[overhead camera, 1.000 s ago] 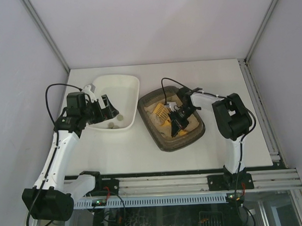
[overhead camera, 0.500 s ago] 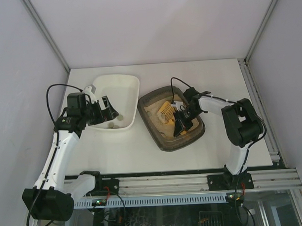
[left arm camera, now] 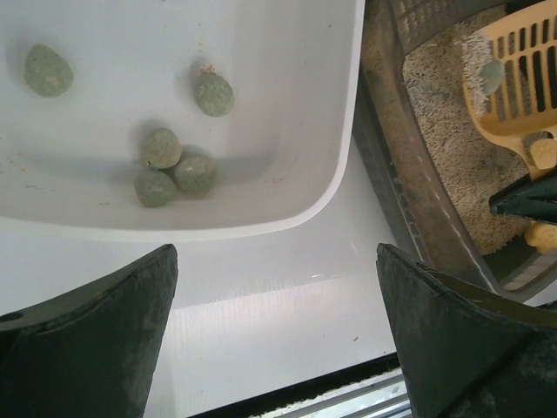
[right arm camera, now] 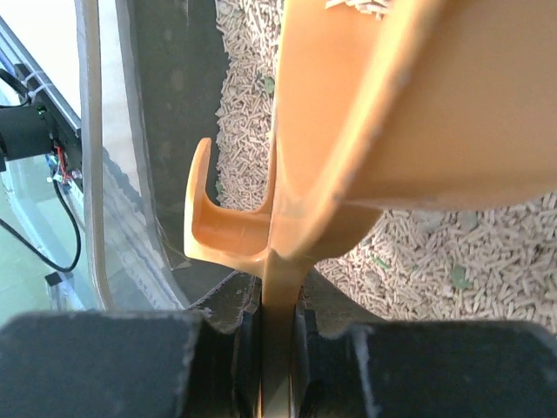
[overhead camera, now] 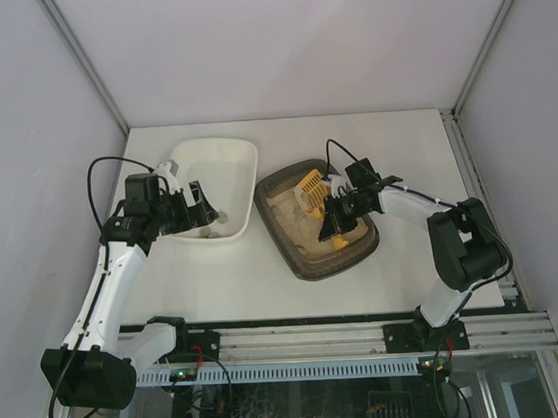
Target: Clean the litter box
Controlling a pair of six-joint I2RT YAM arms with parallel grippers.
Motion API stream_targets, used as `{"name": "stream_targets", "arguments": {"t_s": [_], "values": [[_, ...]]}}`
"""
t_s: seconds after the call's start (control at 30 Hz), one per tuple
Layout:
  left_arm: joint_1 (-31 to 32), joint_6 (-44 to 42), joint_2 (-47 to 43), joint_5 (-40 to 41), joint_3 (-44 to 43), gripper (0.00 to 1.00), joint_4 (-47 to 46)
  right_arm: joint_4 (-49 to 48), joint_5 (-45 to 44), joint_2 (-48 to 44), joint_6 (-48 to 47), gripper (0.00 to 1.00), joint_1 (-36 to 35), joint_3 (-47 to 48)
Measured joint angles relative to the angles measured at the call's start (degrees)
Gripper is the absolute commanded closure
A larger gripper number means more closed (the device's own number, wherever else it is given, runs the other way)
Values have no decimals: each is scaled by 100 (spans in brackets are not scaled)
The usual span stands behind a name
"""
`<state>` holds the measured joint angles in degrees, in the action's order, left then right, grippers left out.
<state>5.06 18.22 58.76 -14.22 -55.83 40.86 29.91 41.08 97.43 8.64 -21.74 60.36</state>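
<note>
The dark brown litter box (overhead camera: 302, 266) with tan litter sits right of centre. My right gripper (overhead camera: 334, 222) is shut on the handle of a yellow slotted scoop (overhead camera: 309, 185). The scoop's head hangs over the far part of the litter. In the right wrist view the handle (right arm camera: 278, 279) is pinched between the jaws above the pellets (right arm camera: 470, 261). In the left wrist view the scoop (left arm camera: 522, 52) carries some litter and a grey-green lump (left arm camera: 492, 74). My left gripper (left arm camera: 277, 340) is open and empty, above the near left part of the white tray (left arm camera: 339, 174).
The white tray (overhead camera: 250, 173) stands left of the litter box and holds several grey-green lumps (left arm camera: 178, 170). A narrow gap of table separates the two trays. The black table edge and metal rail (overhead camera: 340, 338) run along the near side, and walls close in left, right and back.
My right arm has swung its elbow to the right and carried the scoop's head toward the far edge of the litter box. The left arm has not moved.
</note>
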Motion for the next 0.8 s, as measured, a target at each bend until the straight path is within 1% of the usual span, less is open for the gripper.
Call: {"name": "stream_targets", "arguments": {"t_s": [0.17, 0.27, 0.53, 0.67, 0.8], "values": [[0, -39, 0, 52, 118, 0, 39, -490, -61, -505, 120, 100, 46, -555], [0, -39, 0, 55, 173, 0, 44, -820, 46, -782, 146, 100, 223, -776], [0, -42, -24, 63, 258, 0, 37, -1668, 664, -1252, 455, 100, 732, -1499], [0, -50, -33, 98, 334, 0, 35, -2527, 1058, -1386, 841, 100, 776, -1952], [0, -87, -33, 144, 358, 0, 35, -3810, 1473, -1547, 1475, 100, 780, -2524]]}}
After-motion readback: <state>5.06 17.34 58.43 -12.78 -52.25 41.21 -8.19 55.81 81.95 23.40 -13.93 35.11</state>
